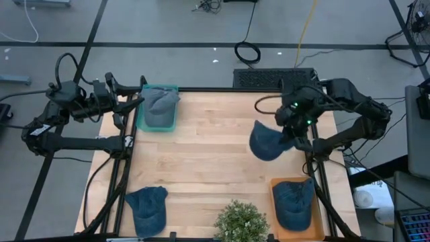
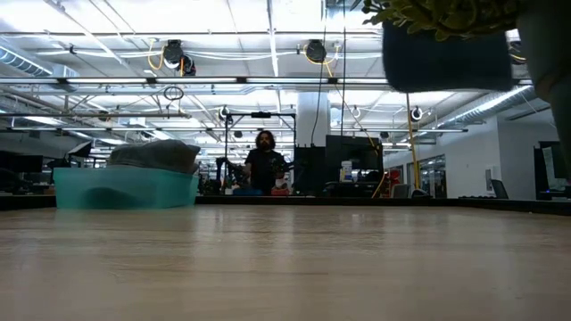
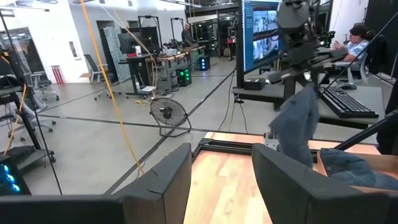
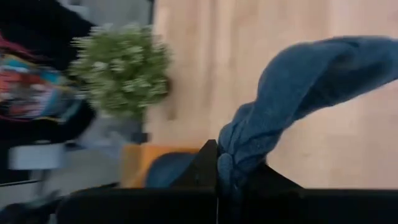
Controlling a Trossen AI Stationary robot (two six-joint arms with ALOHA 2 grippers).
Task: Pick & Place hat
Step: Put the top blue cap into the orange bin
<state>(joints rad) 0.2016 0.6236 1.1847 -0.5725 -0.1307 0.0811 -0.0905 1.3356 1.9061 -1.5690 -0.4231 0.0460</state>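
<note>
wooden table (image 1: 215, 168), grey taped floor (image 1: 168, 27)

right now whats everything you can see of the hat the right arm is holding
The held hat is a blue denim-looking cap, soft and crumpled. The right gripper is shut on a bunched fold of its fabric, and the rest droops away from the fingers, so it hangs limp rather than keeping its shape. In the high view it shows over the right half of the wooden table, between the teal bin and the orange tray. Nothing but the gripper is seen touching it.
</note>
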